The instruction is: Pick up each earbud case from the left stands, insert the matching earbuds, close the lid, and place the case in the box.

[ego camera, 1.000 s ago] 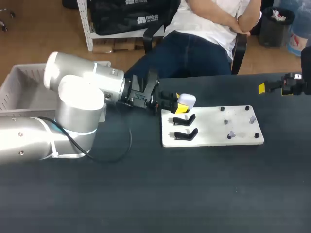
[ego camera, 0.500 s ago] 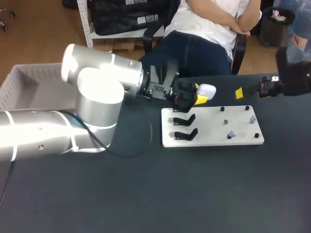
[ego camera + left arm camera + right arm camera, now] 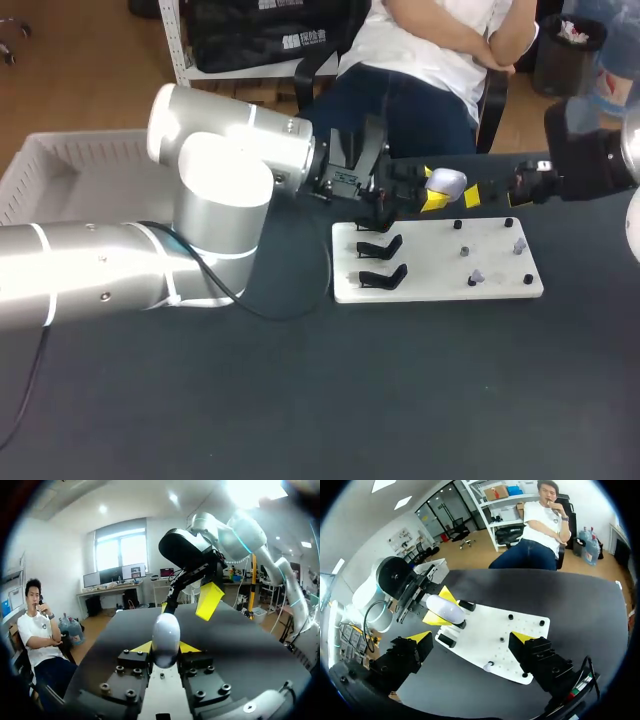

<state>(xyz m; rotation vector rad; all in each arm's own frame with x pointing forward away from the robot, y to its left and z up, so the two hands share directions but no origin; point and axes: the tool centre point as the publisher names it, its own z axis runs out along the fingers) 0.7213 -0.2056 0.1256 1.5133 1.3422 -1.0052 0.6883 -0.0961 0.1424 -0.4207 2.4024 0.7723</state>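
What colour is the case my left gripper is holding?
The case is white; the left wrist view shows it best.

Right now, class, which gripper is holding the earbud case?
The left gripper, shut on the white earbud case; the right gripper is open and empty.

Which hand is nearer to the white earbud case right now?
Left. The left hand is shut on the earbud case, while the right hand is open, a short gap beyond the case and not touching it.

White earbud case point(image 3: 447, 182) between left fingers point(image 3: 434, 201)
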